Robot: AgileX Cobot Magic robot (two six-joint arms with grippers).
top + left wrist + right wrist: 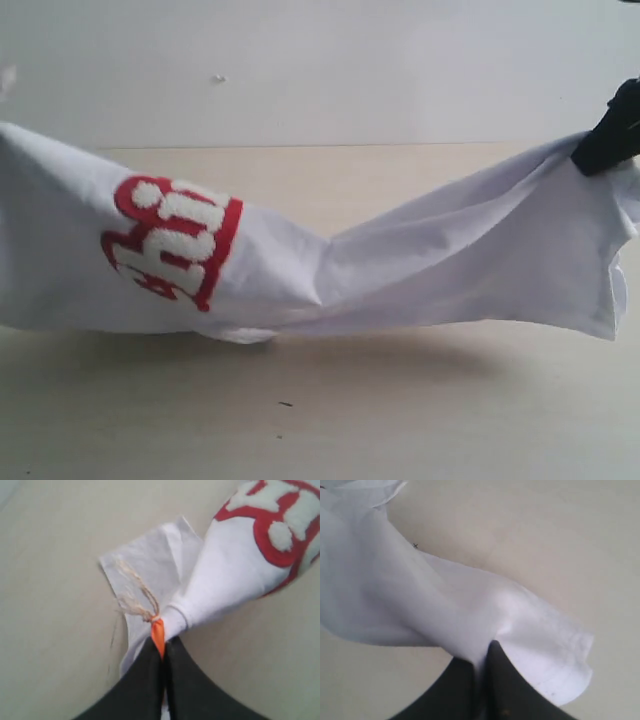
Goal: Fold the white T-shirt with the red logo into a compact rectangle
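Aloft, left jaws and right jaws pinch the white T-shirt (pixel 450 255).

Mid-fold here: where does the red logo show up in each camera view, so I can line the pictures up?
Exterior view: the red logo sits left of centre on the shirt, turned on its side.
Left wrist view: the logo fills the upper right corner, cut off by the edge.
Right wrist view: only a sliver of it shows, at the top left edge.
Shared landmark: the white T-shirt, seen in all three views over the pale table.

T-shirt (pixel 450 260) over table (pixel 400 420), logo (pixel 175 240) left
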